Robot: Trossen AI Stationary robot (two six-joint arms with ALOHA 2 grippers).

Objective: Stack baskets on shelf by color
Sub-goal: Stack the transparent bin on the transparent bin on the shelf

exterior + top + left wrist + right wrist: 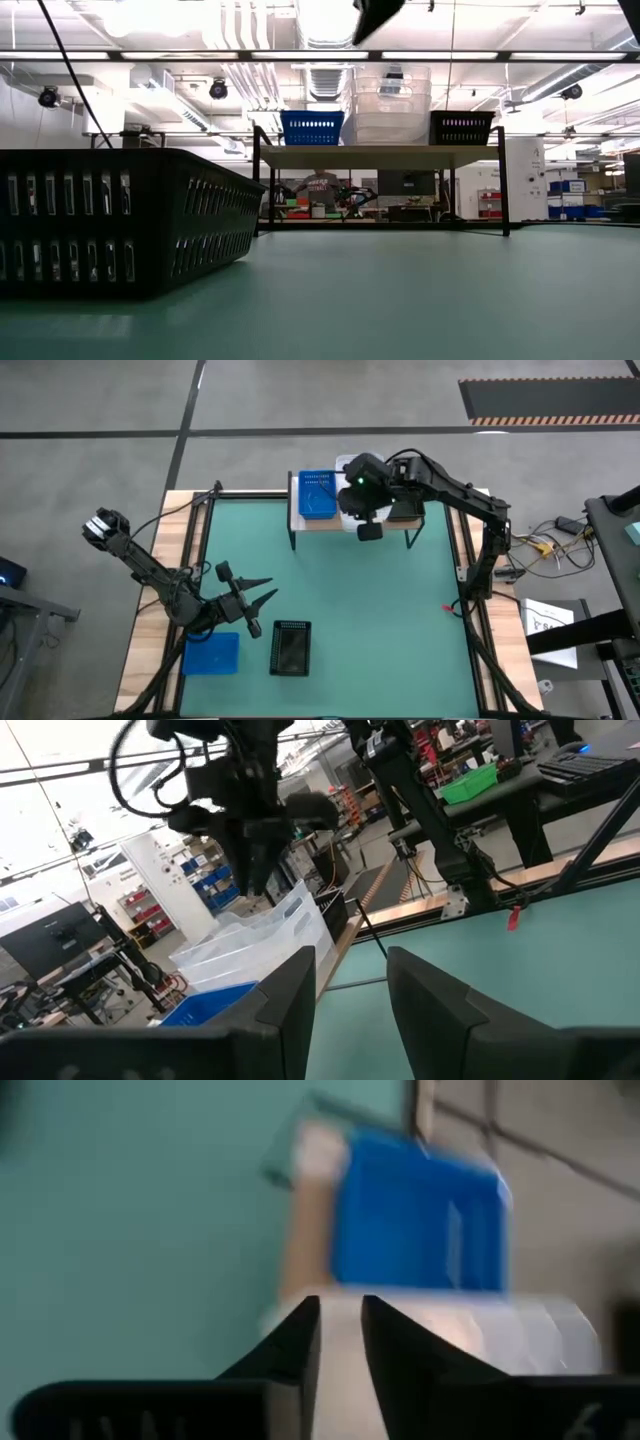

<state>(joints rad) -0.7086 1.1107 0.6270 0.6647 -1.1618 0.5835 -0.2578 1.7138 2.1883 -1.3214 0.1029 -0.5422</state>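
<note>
Shelf (412, 526): upper centre of the high view, carrying blue baskets (317, 494), clear baskets (388, 106) and a black basket (461, 128).
Right gripper (369, 530): above the clear stack, fingers slightly parted, grasping nothing.
Left gripper (263, 602): lower left, released, between a lone blue basket (211, 653) and black mesh basket (290, 647).
Handling: probably light, thin plastic, slippery; pinch one rim wall.

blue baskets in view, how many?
2 countable. One blue basket sits on the shelf, at its left end; it could be a nested stack. The other blue basket lies on the table near the left gripper.
</note>
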